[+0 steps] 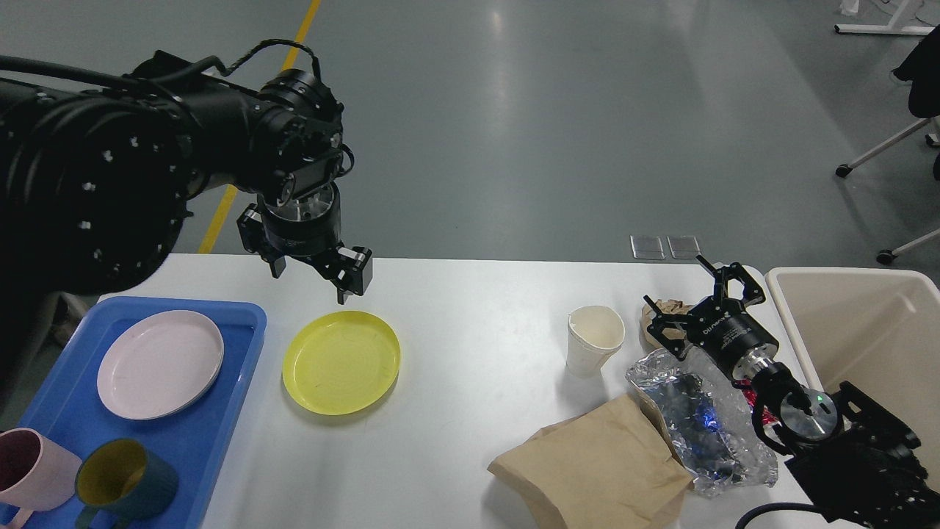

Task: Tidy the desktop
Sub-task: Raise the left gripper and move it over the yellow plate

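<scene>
Desktop (pixel 470 294) fills the lower view, white, rounded corners. On its left end, blue tray (pixel 242 345) holding a pale pink plate (pixel 160 364), a pink mug (pixel 33 470) and a teal mug (pixel 125 481) with yellow inside; both mugs upright at the tray's near edge, nothing visible inside them. Just right of the tray, a yellow plate (pixel 341 361) lies flat on the desktop, nothing on it. Left gripper (pixel 312 283) hangs above the yellow plate's far edge, pointing down, fingers spread apart, holding nothing.

Right side: white paper cup (pixel 593 340) upright, looks empty. Near it a crumpled brown paper wad (pixel 656 317), crinkled foil wrapper (pixel 701 419), and flat brown paper bag (pixel 598 466) overlapping the wrapper's left edge. Right gripper (pixel 698 294) sits over the wad and wrapper's far end, fingers splayed wide, gripping nothing.

Beige bin (pixel 789 308) at the desktop's right end; the visible interior shows no contents, near part hidden by the right arm.
</scene>
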